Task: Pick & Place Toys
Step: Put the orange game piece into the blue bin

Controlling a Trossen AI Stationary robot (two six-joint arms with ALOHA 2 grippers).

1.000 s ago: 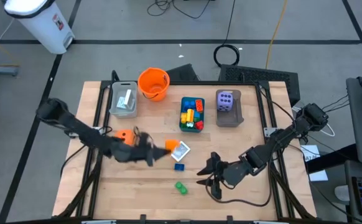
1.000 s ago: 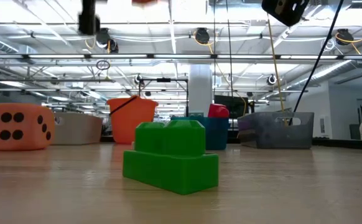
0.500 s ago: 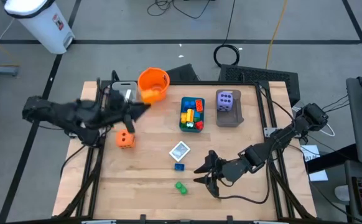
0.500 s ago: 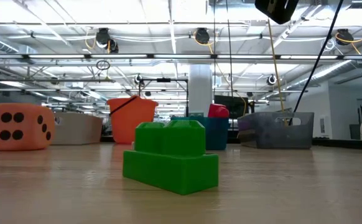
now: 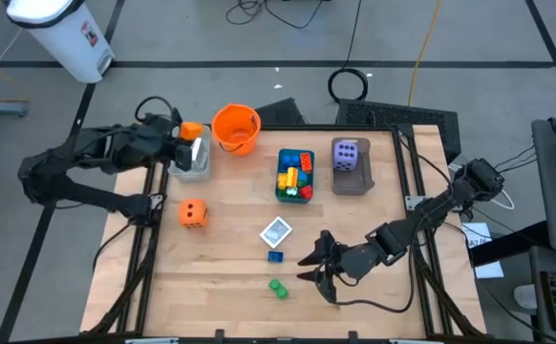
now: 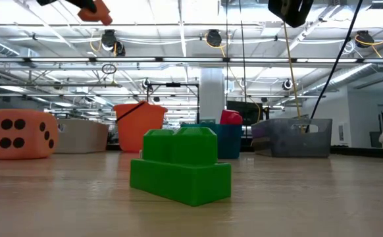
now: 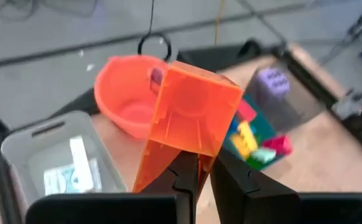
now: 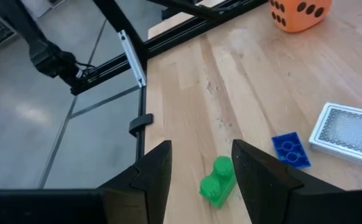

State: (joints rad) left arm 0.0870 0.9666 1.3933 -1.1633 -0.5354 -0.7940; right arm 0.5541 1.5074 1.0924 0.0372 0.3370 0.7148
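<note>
A: Left gripper [image 7: 196,163]?
B: Jaws clamped on an orange brick [image 7: 190,121], held above the grey tray [image 5: 190,158] beside the orange bucket [image 5: 236,128].
A: Right gripper [image 8: 196,165]?
B: Jaws parted, empty, hovering near the green brick [image 8: 218,182] on the bench [image 5: 223,276]. Contact looks unlikely.

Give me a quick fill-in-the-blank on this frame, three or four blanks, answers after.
1. The left gripper is shut on an ____ brick.
2. The purple die sits in the ____ tray.
3. The right gripper hangs open above the ____ brick.
4. The orange die rests on the ____.

Answers: orange; grey; green; table
</note>
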